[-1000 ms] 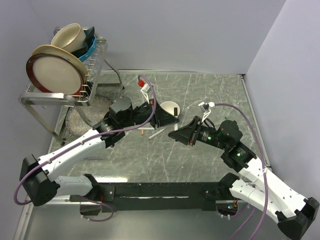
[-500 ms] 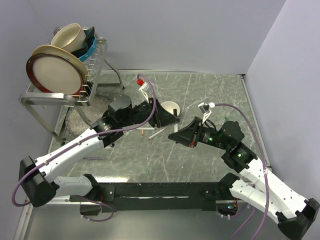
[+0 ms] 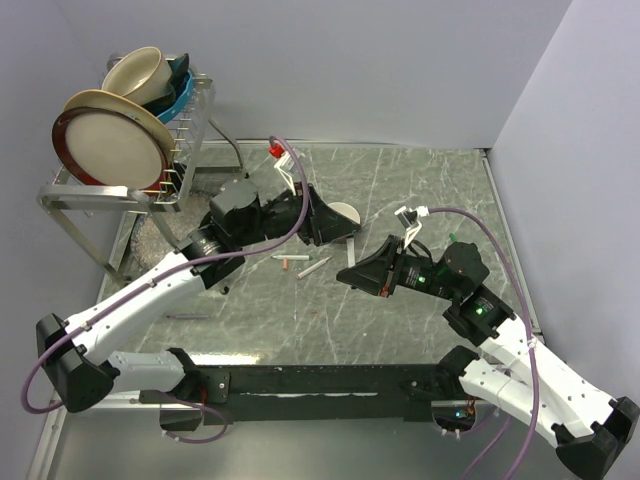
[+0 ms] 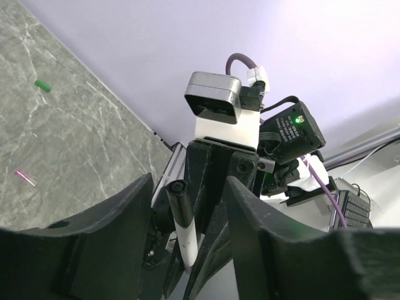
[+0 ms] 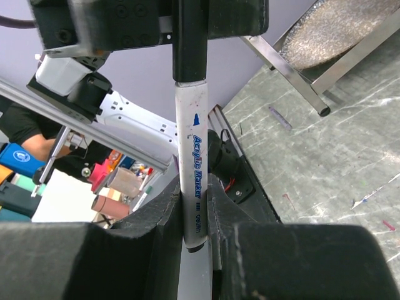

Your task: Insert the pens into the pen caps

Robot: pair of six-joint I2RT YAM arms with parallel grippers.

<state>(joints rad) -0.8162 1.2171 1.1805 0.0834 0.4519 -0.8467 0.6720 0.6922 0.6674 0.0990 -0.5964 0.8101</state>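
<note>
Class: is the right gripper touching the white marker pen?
Touching. The right wrist view shows the right gripper clamping the white marker pen from both sides, no gap.

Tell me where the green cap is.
Left wrist view, upper left: the green cap lies on the marble table near its wall-side edge, above a pink scrap.

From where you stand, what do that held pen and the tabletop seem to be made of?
The pen is likely plastic: a smooth white barrel with a slight sheen and crisp blue printed lettering. The tabletop looks like polished grey-green stone, with pale veins and soft reflections, though a printed laminate would look the same.
</note>
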